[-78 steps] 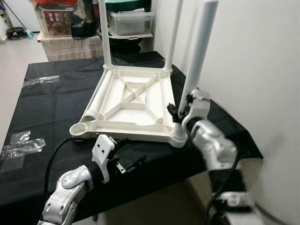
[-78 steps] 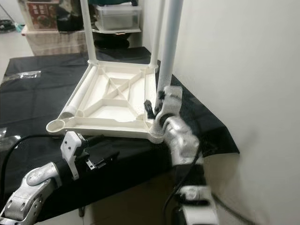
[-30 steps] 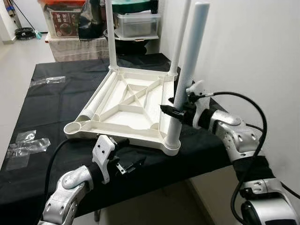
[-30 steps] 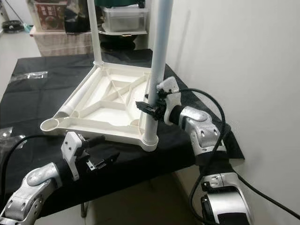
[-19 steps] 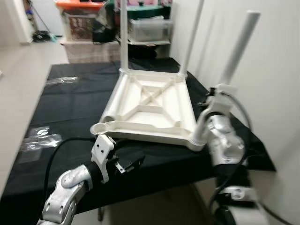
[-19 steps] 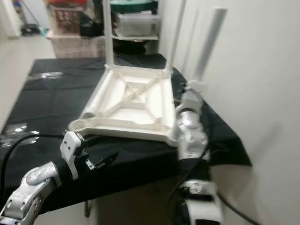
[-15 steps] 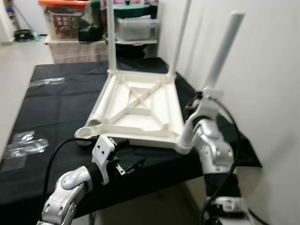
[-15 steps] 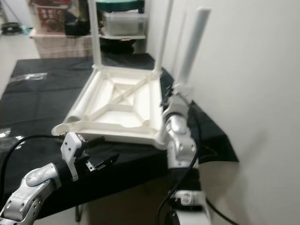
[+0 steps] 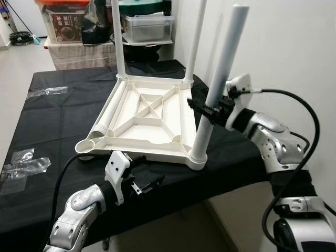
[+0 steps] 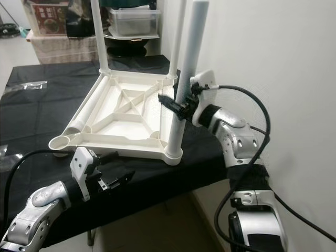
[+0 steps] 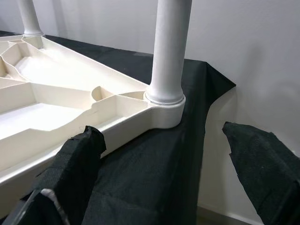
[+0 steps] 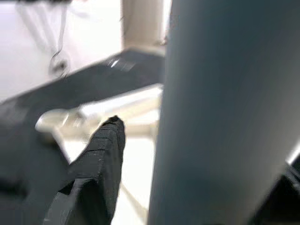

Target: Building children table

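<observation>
Now right gripper (image 9: 209, 110) open round near table leg (image 9: 219, 79), upright in tabletop (image 9: 147, 113) corner socket below. Left gripper (image 9: 143, 184) fingers apart, hovering low, just short of tabletop's near edge.

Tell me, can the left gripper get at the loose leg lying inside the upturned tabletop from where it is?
Probably yes. The left gripper hangs open at the table's near edge, just short of the tabletop. The loose leg lies along the left rim beyond it; only that low rim lies between, so it must reach over.
</observation>
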You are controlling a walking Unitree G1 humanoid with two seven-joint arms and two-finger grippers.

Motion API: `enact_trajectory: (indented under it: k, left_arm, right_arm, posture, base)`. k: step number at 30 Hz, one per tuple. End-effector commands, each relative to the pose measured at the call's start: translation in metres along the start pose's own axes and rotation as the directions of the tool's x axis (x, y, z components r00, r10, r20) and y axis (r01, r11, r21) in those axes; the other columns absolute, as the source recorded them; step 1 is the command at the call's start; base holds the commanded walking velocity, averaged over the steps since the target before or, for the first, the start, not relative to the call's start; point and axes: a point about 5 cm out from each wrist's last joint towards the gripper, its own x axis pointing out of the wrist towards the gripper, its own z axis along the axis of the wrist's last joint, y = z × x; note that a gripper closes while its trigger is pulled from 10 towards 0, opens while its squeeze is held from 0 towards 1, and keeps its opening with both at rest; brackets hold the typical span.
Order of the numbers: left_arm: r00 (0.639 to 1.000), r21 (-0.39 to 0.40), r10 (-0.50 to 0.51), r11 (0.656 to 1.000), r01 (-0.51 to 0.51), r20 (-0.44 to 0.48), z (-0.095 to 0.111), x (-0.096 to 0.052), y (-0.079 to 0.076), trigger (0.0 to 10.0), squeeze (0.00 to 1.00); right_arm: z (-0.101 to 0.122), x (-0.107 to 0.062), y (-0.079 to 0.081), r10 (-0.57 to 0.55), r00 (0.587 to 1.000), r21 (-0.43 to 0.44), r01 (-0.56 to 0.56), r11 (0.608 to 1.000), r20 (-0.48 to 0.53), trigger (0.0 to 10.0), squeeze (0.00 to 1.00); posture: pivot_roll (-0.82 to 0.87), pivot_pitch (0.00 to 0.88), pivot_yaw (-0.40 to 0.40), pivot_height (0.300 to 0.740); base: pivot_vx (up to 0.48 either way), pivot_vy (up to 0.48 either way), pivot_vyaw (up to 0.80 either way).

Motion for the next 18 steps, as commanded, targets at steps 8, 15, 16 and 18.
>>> enact_trajectory:
  k: [8,15,16,18]
  left_arm:
    - [1.000,0.002,0.008,1.000,-0.008,-0.008,-0.002,-0.003,0.000,10.0,0.00]
    - [1.000,0.002,0.000,1.000,0.000,-0.011,-0.001,-0.003,-0.001,10.0,0.00]
    - [1.000,0.002,0.000,1.000,0.000,-0.011,-0.001,-0.003,-0.001,10.0,0.00]
    - [1.000,0.001,-0.003,1.000,0.003,-0.014,-0.001,-0.004,0.000,10.0,0.00]
  right_arm:
    - [-0.045,0.024,-0.015,-0.391,0.888,0.084,0.420,0.903,-0.242,0.0,0.00]
    - [-0.084,0.028,0.023,-0.660,0.655,0.249,0.754,0.608,-0.368,10.0,0.00]
    - [-0.084,0.028,0.023,-0.660,0.655,0.249,0.754,0.608,-0.368,10.0,0.00]
    - [-0.071,0.035,0.037,-0.600,0.752,0.299,0.659,0.690,-0.273,10.0,0.00]
  posture:
    - [0.04,0.000,-0.088,0.740]
    - [0.04,0.000,-0.078,0.740]
    - [0.04,0.000,-0.078,0.740]
    - [0.03,0.000,-0.070,0.740]
  base:
    - [0.000,0.000,0.00]
    - [0.000,0.000,0.00]
    - [0.000,0.000,0.00]
    - [0.000,0.000,0.00]
